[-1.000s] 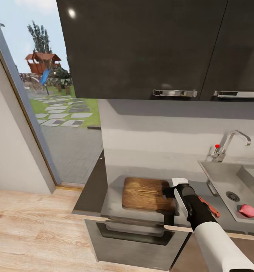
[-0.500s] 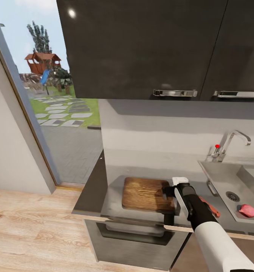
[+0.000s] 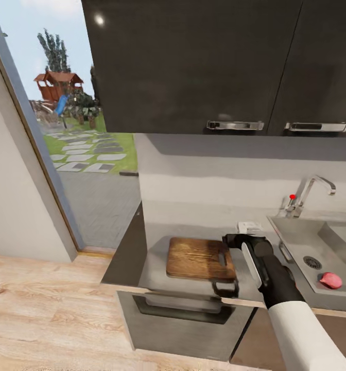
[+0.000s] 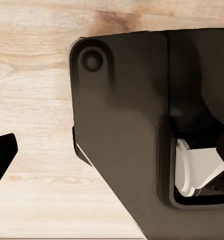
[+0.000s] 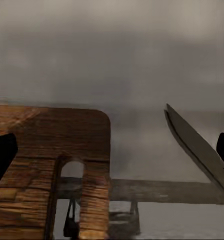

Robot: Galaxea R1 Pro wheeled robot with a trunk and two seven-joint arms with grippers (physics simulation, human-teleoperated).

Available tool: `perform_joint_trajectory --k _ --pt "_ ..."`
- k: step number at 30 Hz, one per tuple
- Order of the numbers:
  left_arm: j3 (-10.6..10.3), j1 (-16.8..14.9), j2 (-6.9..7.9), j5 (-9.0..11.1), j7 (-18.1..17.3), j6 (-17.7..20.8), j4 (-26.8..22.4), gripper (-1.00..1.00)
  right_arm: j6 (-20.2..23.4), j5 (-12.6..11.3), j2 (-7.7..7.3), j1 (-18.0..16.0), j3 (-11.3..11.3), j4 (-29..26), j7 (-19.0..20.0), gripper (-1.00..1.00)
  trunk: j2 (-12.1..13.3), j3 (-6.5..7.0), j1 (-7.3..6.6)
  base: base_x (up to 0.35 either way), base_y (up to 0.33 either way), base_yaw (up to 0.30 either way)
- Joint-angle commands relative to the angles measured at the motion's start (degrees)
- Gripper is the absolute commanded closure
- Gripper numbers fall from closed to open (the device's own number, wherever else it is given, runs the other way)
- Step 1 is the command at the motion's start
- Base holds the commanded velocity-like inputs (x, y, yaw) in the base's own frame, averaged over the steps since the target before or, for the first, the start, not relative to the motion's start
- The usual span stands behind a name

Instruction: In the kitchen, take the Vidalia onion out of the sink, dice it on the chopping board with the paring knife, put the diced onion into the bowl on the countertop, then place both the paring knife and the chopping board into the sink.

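Right tool (image 3: pixel 225 264): we see it low over the handle-slot end of the chopping board, its fingers spread apart and holding nothing.
Left tool: we cannot tell its state.
Chopping board (image 3: pixel 199 257): flat on the tabletop (image 3: pixel 152 257), near its front edge.
Paring knife (image 5: pixel 197 147): its dark blade lies on the tabletop beside the board.
Bowl (image 3: pixel 249 226): not in view.
Sink (image 3: pixel 296 242): beyond, to the right, with a pink onion (image 3: pixel 330 280) beside the drain.
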Motion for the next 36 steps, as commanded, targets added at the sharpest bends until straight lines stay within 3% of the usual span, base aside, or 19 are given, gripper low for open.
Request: perform_joint_trajectory --k 1,30,36 --pt "-0.04 0.01 0.0 -0.01 0.02 -0.04 -0.07 -1.0 0.27 -0.2 -0.02 -0.05 0.08 -0.09 -0.28 -1.0 -0.13 -0.12 0.0 -0.321 0.0 0.0" --pt "-0.04 0.01 0.01 -0.01 -0.02 -0.05 -0.32 -1.0 -0.5 -0.38 0.19 0.53 0.26 -0.65 0.16 -1.0 -0.13 -0.12 0.0 -0.32 0.0 0.0" --pt "-0.04 -0.01 0.01 -0.01 -0.06 -0.05 -0.57 -1.0 -4.54 -0.23 0.32 4.62 0.37 -3.1 2.04 -1.0 -0.13 -0.12 0.0 -0.027 0.0 0.0"
